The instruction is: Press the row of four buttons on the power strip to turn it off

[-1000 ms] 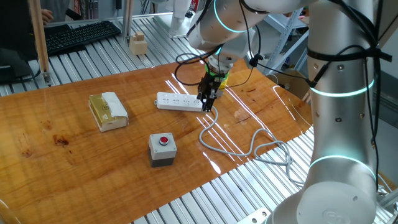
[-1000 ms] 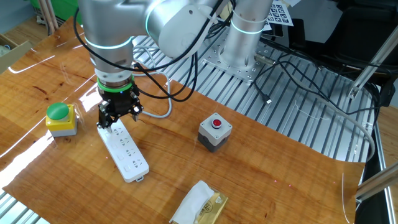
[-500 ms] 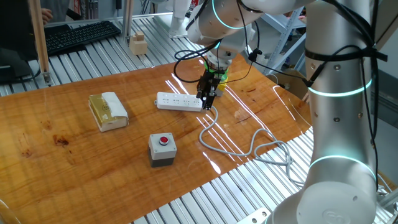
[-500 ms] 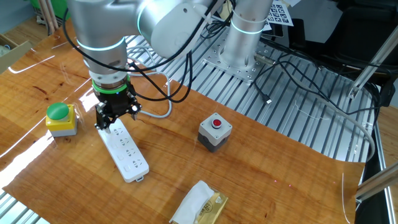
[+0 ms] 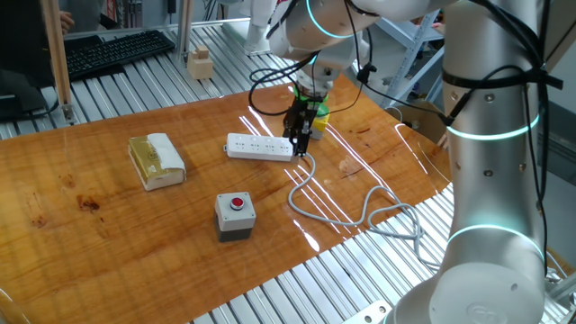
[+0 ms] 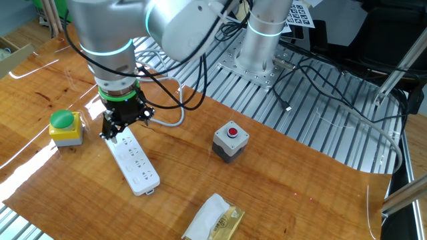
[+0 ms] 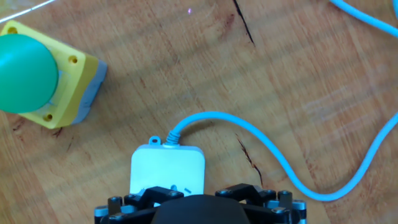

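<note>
Nearest, toward 5 o'clock on the counter (image 6: 287,193), lies the free end of the power strip (image 6: 138,165), flat, running up to 11 o'clock. Over that far cable end hangs the claw (image 6: 124,127), just above the strip; cannot tell whether released or clenched, nothing seen grasped. At its 9 o'clock, the green knob (image 6: 63,120), apart. Probably between presses in the row. The four buttons too small to pick out. Next calls for lining up one fingertip over a switch, then pushing straight down, clear of the cable (image 7: 261,155).
</note>
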`<state>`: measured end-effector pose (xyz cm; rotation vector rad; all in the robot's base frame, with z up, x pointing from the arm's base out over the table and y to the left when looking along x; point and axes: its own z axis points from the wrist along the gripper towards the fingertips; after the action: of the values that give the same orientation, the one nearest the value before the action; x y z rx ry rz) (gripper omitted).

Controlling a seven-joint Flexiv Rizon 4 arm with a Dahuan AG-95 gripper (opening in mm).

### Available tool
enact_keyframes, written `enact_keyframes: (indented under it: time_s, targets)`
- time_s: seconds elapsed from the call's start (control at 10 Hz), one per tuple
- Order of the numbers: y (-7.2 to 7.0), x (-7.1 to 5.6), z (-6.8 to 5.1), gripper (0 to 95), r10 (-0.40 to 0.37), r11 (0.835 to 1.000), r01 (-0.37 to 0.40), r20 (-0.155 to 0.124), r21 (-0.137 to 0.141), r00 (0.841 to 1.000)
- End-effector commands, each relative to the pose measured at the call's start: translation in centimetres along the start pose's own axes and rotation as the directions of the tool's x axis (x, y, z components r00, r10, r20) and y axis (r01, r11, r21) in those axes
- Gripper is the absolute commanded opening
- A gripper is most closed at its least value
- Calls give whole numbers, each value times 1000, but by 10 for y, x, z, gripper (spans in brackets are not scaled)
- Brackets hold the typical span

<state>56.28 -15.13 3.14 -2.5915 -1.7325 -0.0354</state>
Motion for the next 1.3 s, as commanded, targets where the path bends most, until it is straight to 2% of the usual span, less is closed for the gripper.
enact_keyframes:
  time_s: [0.1,0.4,0.5,0.8,1.3]
  targets:
    - [-2,1,-3,950,-5,1000,5,-20,7,1000]
    - [-2,2,0,950,-8,1000,9,-29,9,1000]
    - [-2,2,2,760,-7,1000,7,-30,9,1000]
    - [-2,4,6,760,-5,1000,6,-29,5,1000]
    - [6,4,5,760,1,1000,-1,-29,2,1000]
